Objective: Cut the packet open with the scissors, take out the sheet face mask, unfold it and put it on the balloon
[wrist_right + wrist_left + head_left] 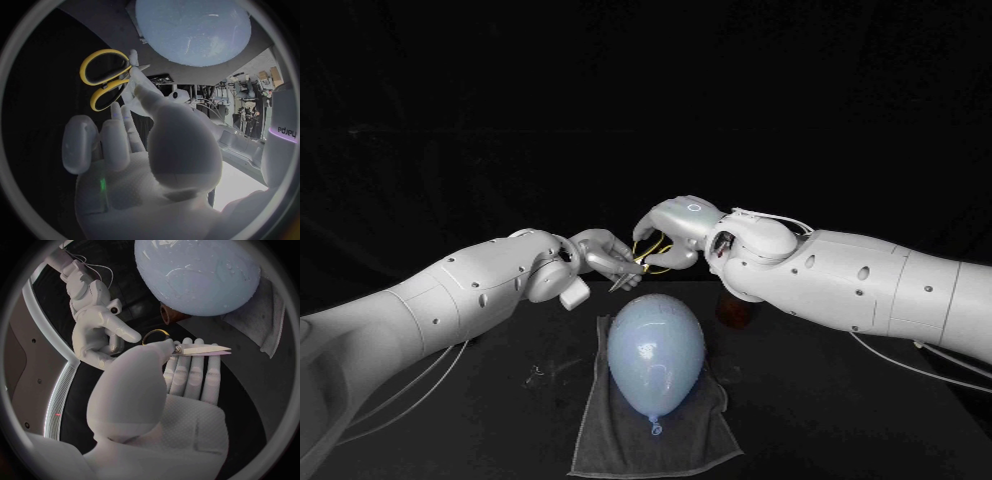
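Above the far end of the balloon (653, 350), left hand (596, 255) pinches scissors (643, 255) by the steel blades near the pivot. Right hand (678, 228) fingers sit at the yellow loops; can't tell if they grip. Scissors: rigid, light, slick metal, so best taken by the plastic loops. Balloon: thin, glossy, egg-shaped, probably rolls easily; lies on soft grey towel (610, 440).

Balloon (651, 350) lies on towel (603, 440), centre of table (848, 420), knot toward near edge. Behind and above balloon, hands meet: left hand (596, 255) from left, right hand (678, 225) from right. Scissors (651, 256) between them, blades across left hand's fingers, handles at right hand's fingers; right's grip unclear.
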You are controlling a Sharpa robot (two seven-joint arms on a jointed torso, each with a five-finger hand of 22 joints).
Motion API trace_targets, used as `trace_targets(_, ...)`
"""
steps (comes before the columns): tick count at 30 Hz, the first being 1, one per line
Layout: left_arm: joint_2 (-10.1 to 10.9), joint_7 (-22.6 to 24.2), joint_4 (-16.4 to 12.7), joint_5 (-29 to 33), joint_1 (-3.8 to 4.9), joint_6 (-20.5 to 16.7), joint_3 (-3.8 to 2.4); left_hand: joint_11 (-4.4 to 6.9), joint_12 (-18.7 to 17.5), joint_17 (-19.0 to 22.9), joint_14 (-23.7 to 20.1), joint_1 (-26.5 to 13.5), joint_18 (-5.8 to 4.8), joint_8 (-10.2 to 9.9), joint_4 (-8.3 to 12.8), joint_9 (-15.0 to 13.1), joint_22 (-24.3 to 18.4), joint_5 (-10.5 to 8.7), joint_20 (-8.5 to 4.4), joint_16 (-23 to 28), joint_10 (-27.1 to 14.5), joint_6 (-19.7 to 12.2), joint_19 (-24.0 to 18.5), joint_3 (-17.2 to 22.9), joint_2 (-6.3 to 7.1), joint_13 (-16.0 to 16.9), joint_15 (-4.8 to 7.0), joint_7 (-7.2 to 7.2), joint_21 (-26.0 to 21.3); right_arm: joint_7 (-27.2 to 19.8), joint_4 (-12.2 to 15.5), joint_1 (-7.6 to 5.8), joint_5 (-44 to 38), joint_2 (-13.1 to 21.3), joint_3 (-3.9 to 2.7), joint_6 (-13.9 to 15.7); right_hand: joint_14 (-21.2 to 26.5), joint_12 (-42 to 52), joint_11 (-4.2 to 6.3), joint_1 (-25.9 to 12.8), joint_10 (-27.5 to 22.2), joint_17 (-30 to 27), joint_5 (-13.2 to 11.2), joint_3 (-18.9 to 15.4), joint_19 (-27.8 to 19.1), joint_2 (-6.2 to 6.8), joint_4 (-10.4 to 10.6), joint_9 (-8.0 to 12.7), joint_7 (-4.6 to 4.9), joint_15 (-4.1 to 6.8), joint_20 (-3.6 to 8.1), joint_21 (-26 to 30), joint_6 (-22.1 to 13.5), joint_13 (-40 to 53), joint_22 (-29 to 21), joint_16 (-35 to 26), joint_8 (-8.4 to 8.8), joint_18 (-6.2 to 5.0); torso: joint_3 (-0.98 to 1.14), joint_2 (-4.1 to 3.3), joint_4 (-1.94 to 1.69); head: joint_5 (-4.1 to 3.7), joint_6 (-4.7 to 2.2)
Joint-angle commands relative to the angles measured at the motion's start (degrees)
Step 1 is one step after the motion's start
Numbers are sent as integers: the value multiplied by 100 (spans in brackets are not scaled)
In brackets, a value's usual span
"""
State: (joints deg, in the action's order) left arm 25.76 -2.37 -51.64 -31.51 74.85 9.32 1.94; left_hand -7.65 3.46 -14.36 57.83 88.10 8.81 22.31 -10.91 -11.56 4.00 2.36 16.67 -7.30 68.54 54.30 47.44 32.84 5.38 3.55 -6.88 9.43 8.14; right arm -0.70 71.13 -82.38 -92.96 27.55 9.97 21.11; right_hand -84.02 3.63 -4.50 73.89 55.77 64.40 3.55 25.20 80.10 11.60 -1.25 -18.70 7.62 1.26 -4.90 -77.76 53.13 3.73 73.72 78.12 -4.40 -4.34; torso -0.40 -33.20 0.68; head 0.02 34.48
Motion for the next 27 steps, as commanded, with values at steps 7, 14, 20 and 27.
trace_targets(7,5,-16,-60,60,22,205,-8,37,15,-15,45,-4,114,40,14,-688,3,39,-9,-2,85,5,48,49,-62,7,17,46,-29,286,-79,39,-599,-11,14,-498,-194,51,25,79,102,66,-29,-78,61,-63,7,-11,-35,56,42,-83,50,25,103,83,-22,55,6,4,3,-1,-8)
trace_targets(14,18,-38,-53,72,27,215,-8,37,15,-16,46,-11,114,42,18,-691,3,40,-9,-2,86,4,49,54,-61,7,17,46,-29,351,-54,45,-682,66,17,-528,-201,124,-13,76,374,106,-33,-89,105,-88,26,-29,6,33,33,-143,170,58,197,129,-85,75,10,4,6,4,6)
trace_targets(20,28,-60,-55,68,30,254,-8,37,15,-17,46,-15,114,43,21,-692,3,39,-9,-2,87,4,49,58,-61,7,17,46,-29,442,-80,46,-739,71,18,-449,-200,122,-16,91,391,104,-34,-75,86,-101,23,-29,11,31,31,-122,176,57,171,131,-88,68,10,3,0,-6,13)
trace_targets(27,23,-109,-64,53,33,403,-7,37,15,-18,46,-22,114,44,26,-694,3,39,-9,-2,88,3,50,62,-60,6,17,46,-29,486,-169,46,-779,15,18,-494,-178,103,-22,100,380,5,-33,-58,32,-119,27,-26,22,28,28,-58,169,50,91,87,-83,47,3,5,3,-20,22)
